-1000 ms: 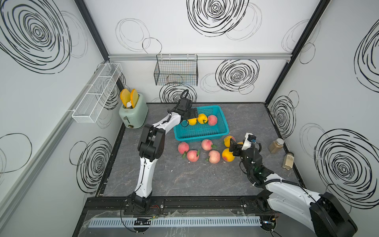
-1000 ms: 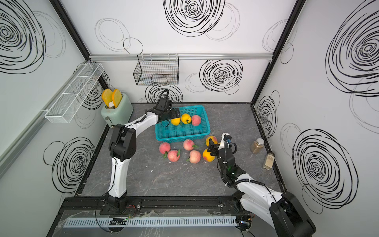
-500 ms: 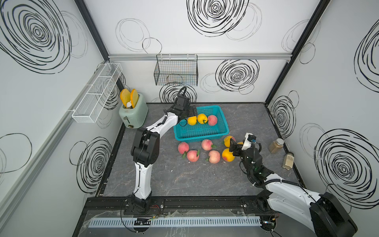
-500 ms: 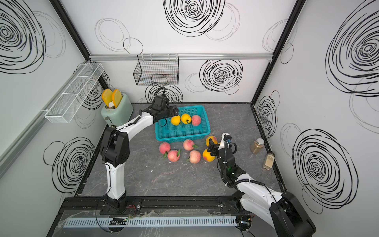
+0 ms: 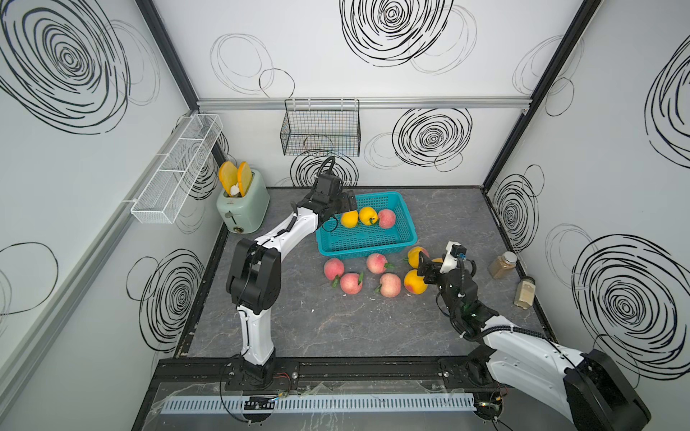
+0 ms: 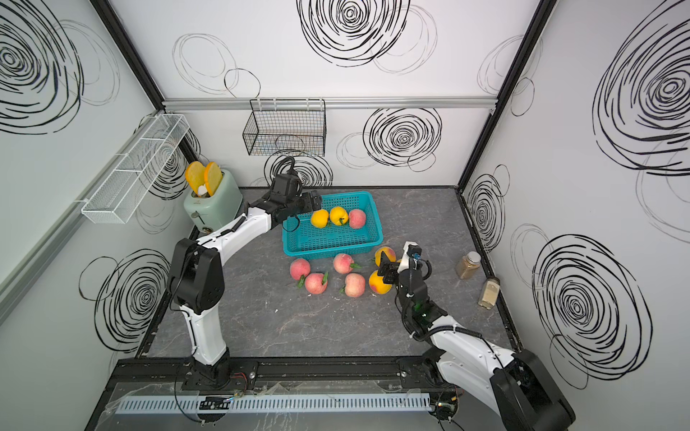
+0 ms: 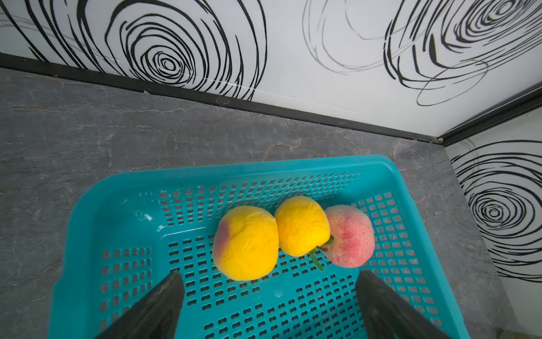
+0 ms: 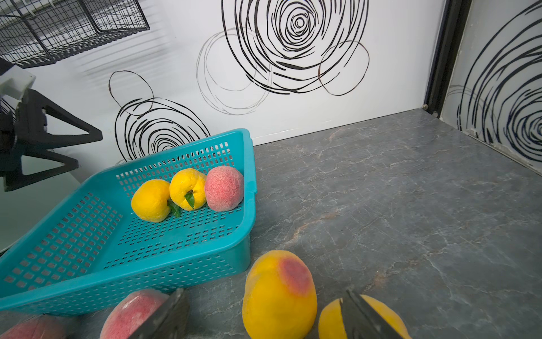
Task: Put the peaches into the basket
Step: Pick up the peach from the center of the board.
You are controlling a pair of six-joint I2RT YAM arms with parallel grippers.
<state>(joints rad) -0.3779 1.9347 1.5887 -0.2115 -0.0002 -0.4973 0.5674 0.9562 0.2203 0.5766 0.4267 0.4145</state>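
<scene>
Three round toy peaches [image 7: 299, 226] sit in the teal lattice plastic basket [image 5: 373, 242]. Left gripper [image 7: 269, 278] is above it, wide and empty. Right gripper [image 8: 264, 293] is wide, lined up on a yellow-orange toy peach [image 8: 278, 287] on the grey bench [image 5: 336, 328]. Judged next: advance, close.

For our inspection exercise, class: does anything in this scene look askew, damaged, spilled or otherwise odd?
Only mildly. The teal basket sits slightly rotated against the back edge of the table, and a yellow peach inside it shows creases in its skin in the left wrist view. Nothing looks spilled or toppled.
</scene>
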